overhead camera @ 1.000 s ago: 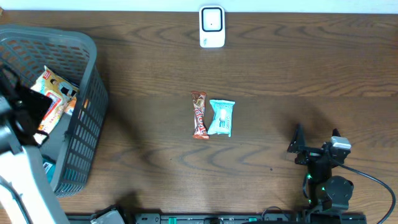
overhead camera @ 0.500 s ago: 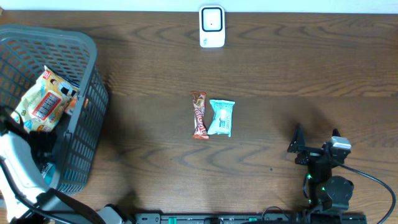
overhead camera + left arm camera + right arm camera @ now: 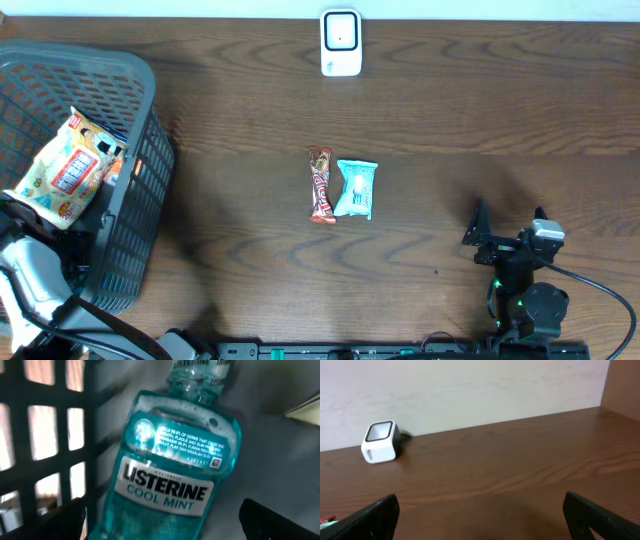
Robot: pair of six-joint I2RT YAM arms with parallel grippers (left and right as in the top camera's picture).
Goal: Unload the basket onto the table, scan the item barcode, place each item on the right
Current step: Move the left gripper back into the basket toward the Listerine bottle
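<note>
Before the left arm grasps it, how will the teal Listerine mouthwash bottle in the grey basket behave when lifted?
The teal Listerine mouthwash bottle looks mostly full, so it is probably heavy for its size. Its glossy plastic may slip between the jaws. It lies on its side in the grey plastic basket, and its broad, flattened body will probably slide rather than roll.

Below my left wrist lies a teal mouthwash bottle (image 3: 172,467) on its side on the grey basket floor, label up reading LISTERINE COOL MINT, its neck toward the top of the view and a small square code at the label's right edge. From above, I see the white barcode scanner (image 3: 341,43) standing at the table's far edge, and mid-table a brown candy bar (image 3: 320,184) lying just beside a pale blue packet (image 3: 356,189), both lengthwise.
</note>
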